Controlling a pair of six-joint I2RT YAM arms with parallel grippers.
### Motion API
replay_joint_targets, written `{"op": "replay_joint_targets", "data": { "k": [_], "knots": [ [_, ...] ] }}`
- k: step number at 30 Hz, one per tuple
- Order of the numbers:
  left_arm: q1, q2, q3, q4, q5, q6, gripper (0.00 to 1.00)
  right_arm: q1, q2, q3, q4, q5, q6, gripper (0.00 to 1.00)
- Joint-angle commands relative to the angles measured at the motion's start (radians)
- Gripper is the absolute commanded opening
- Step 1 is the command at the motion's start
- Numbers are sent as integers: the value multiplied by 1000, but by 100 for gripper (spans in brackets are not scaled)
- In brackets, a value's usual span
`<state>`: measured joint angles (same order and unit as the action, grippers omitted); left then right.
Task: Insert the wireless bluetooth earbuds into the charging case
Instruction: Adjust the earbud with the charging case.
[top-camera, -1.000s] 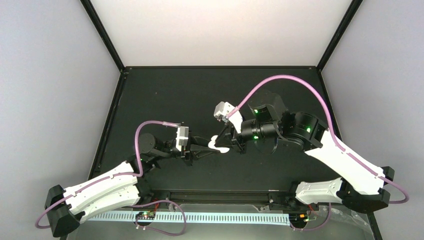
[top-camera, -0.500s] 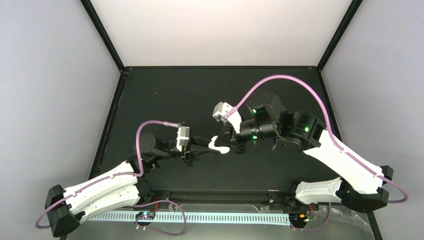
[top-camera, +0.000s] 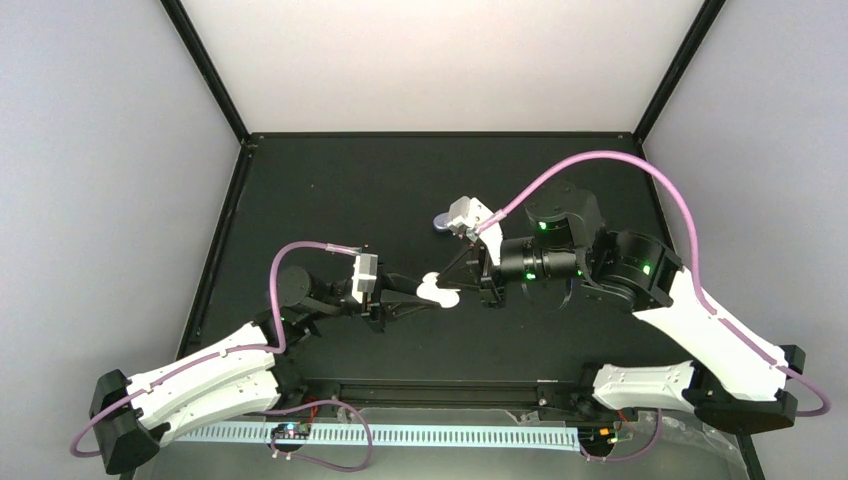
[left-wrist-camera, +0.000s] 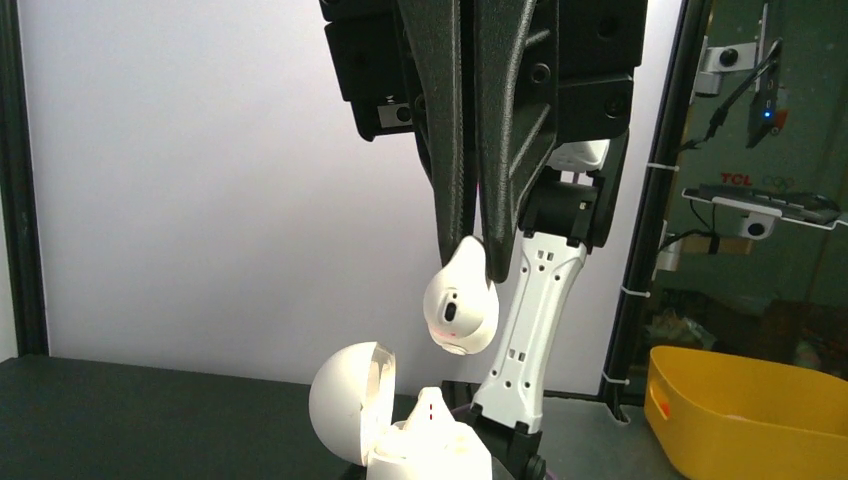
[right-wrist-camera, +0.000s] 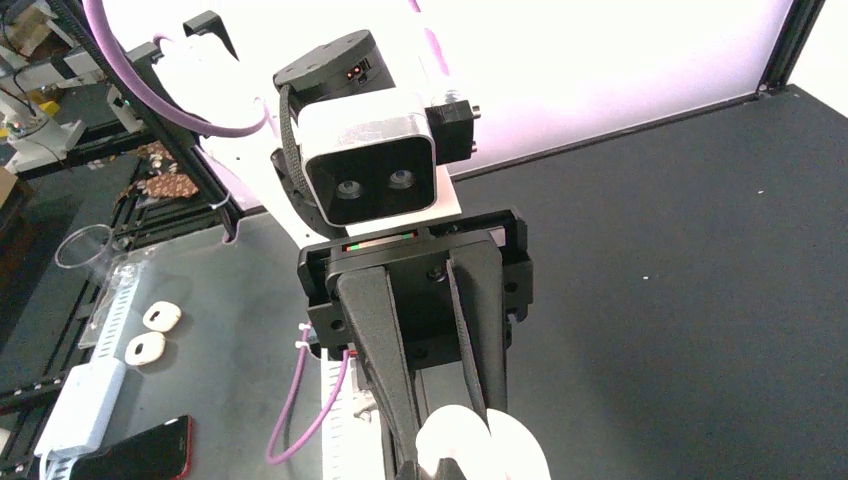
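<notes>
Insertion: glossy white earbud (left-wrist-camera: 460, 310) poised overhead
My right pincer (left-wrist-camera: 478, 262) clamps it, left pincer (right-wrist-camera: 447, 435) the open white clamshell charging case (left-wrist-camera: 420, 445) (lid back); next, lower it aligned.

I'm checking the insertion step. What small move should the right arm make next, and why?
Probably ease the right gripper toward the charging case, which the left gripper holds with its lid open. The white earbud that the right gripper pinches hangs just clear of the case, not yet seated.
</notes>
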<state>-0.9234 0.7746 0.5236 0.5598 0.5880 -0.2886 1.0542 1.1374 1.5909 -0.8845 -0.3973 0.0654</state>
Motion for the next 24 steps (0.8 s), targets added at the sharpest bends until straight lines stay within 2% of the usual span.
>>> {"op": "replay_joint_targets", "data": {
  "k": [1,24],
  "knots": [
    [0,-2,36,26,24,-1,2,6,-3,-11,25,3,17,1],
    [0,-11,42,101,26,-40,2,5,-4,-68,65,6,32,1]
  ]
}}
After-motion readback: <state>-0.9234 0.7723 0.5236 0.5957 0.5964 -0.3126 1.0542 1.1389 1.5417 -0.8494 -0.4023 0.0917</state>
